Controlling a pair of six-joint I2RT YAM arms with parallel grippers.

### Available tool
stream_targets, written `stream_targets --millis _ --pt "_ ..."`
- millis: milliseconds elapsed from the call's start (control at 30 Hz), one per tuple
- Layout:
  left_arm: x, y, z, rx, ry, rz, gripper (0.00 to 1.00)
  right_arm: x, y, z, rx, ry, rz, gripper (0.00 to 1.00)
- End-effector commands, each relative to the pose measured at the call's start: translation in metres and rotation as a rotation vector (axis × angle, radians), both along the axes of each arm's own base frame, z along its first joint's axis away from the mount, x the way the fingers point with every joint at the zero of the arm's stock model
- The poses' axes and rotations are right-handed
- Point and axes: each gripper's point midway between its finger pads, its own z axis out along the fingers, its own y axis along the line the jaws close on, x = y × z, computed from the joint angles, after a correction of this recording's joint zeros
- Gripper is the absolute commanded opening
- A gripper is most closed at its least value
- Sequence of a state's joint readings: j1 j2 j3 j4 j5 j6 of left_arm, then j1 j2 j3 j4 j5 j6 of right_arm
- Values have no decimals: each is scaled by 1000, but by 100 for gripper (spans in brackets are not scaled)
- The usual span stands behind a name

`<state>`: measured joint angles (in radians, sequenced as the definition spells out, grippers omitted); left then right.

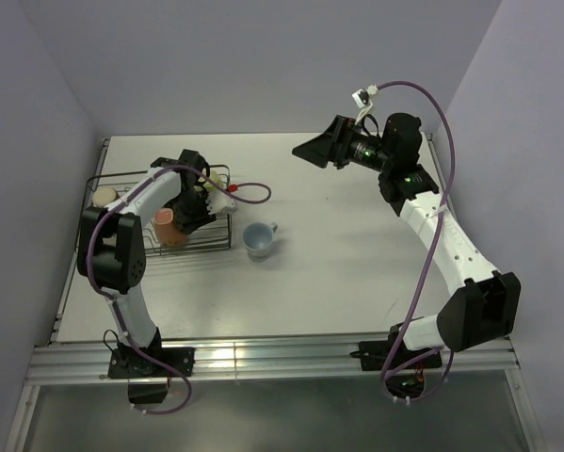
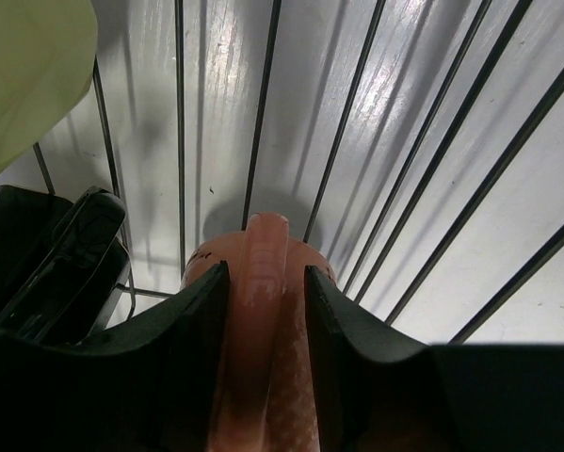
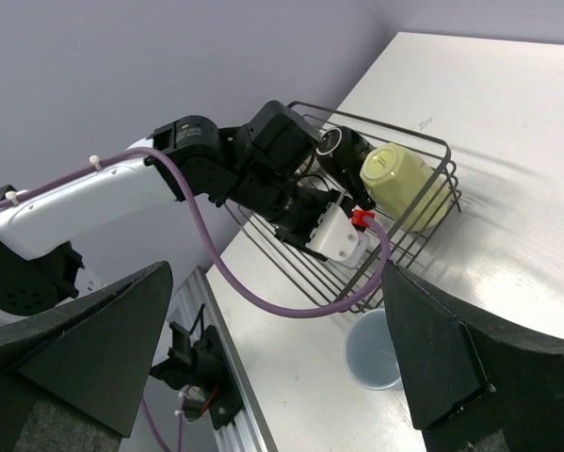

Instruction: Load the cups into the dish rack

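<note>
The dish rack stands at the table's left. My left gripper reaches down into it, and its jaws stand slightly apart on either side of the handle of the pink cup, with a thin gap on the right. That pink cup rests in the rack. Beside it lie a black cup and a pale yellow cup. A light blue cup stands upright on the table just right of the rack. My right gripper hangs open high over the table's middle back, empty.
The rack's wires run over the white table top. A purple cable loops from the left wrist past the rack's right edge. The table's left edge lies close to the rack's left end.
</note>
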<state>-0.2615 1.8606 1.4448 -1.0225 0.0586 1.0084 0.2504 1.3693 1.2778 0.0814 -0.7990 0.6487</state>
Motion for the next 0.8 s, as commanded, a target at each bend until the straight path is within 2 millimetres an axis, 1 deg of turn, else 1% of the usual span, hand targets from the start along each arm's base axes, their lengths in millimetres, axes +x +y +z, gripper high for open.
stream_targets --millis 0,67,167,200,267,300,333,367,433,467,500,533,567,600,633,667,700,733,767 --pt "9 -10 18 -47 -47 -24 45 0 -1 25 10 -79 7 100" --pt "12 -11 24 -56 -68 -22 47 0 -1 25 9 -79 6 100" --pt "19 -16 39 -86 -110 -16 50 0 -2 25 -1 -85 6 100" --pt "24 -20 48 -105 -131 -16 51 0 -2 25 -4 -87 4 100" --pt "26 -23 61 -128 -156 -11 52 1 -3 23 -19 -92 0 100" --pt "30 -27 71 -147 -179 -11 52 1 -3 22 -27 -94 -3 100" --pt "30 -28 81 -158 -194 -6 53 3 -4 18 -47 -91 -8 100" --pt "30 -29 87 -166 -206 -4 55 4 -5 19 -58 -103 -12 100" --pt "34 -33 110 -198 -256 -3 57 6 -7 6 -113 -92 -15 100" --pt "33 -33 116 -205 -267 3 59 6 -8 4 -133 -97 -9 100" --pt "34 -34 131 -218 -303 3 60 8 -9 3 -171 -138 -2 100" --pt "33 -35 138 -236 -316 10 60 7 -10 -6 -201 -110 8 100" --pt "34 -36 147 -248 -340 12 61 8 -11 -3 -227 -129 7 100" --pt "35 -37 158 -265 -369 14 61 11 -10 -11 -259 -122 10 100" --pt "34 -35 172 -292 -404 30 61 9 -13 -26 -335 -112 26 100" --pt "33 -40 182 -338 -424 29 64 11 -12 -22 -379 -140 18 99" --pt "33 -40 192 -367 -447 37 65 13 -10 -33 -423 -128 31 99" --pt "29 -43 205 -423 -464 57 66 9 -12 -47 -489 -122 57 98" --pt "27 -44 212 -451 -473 67 66 11 -13 -47 -538 -148 47 97"
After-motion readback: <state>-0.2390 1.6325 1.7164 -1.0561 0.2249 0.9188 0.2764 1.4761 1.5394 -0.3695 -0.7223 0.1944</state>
